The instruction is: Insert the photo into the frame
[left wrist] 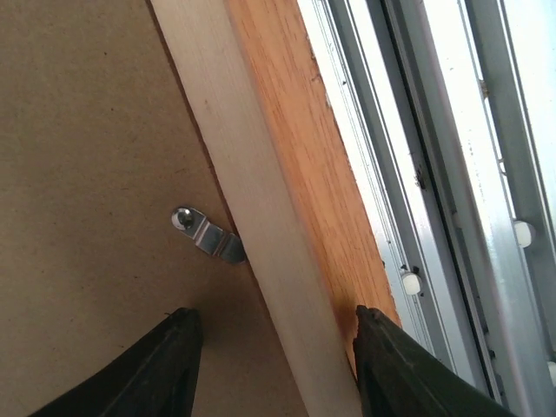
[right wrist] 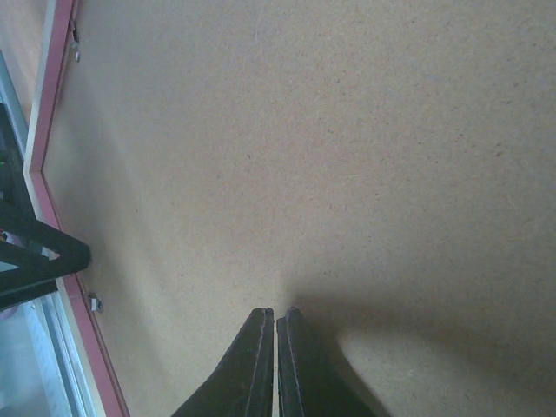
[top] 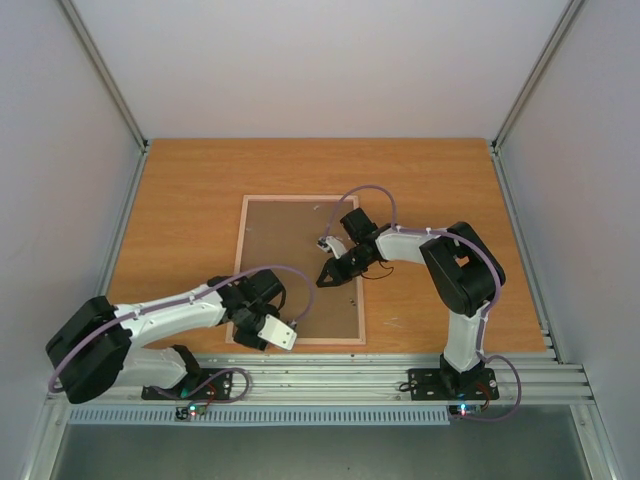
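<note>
The frame lies face down on the surface with the brown backing board inside it; the photo cannot be seen. The left gripper has jaws wide and empty, straddling the rim by a metal clip. The right gripper has jaws closed on nothing, tips on the board. Turn the clip gently with the board held flat. No writing is legible.

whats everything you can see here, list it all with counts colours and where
frame: 1, pale pink border, lying back-up mid-table
backing board: 1, brown, filling the frame's back
metal clips: at least 2, silver, at the frame's inner edge
table: 1, orange wood, under the frame
rails: several, aluminium, along the near edge
left arm: 1, white and black
right arm: 1, white and black
left fingers: 2, black, open, straddling the frame's near border
right fingers: 2, black, shut, over the backing board
</note>
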